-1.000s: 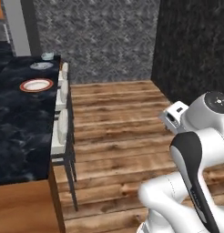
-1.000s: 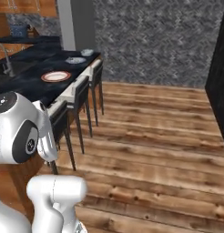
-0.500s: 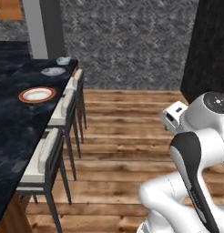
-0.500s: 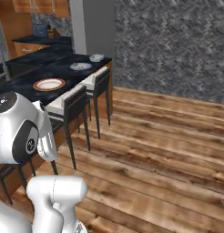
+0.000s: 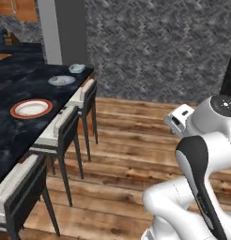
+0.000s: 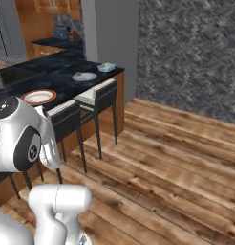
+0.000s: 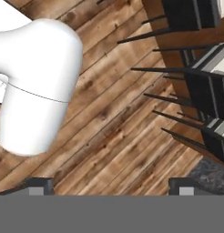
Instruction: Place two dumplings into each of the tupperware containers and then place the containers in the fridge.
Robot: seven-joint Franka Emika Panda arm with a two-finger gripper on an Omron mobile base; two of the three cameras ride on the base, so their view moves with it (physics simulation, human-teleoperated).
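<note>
since a second back the base had swung round, bringing the dark counter (image 5: 23, 136) and its stools (image 5: 65, 129) closer. two tupperware containers (image 5: 61, 80) sat beyond the red-rimmed plate (image 5: 31, 108). gripper (image 7: 109, 186) fingers stood wide apart, empty; best roll in square before reaching.

Home kitchen: dark counter (image 5: 23, 136), bar stools (image 5: 65, 129), plate (image 5: 31, 108), wood floor (image 6: 176, 167).
</note>
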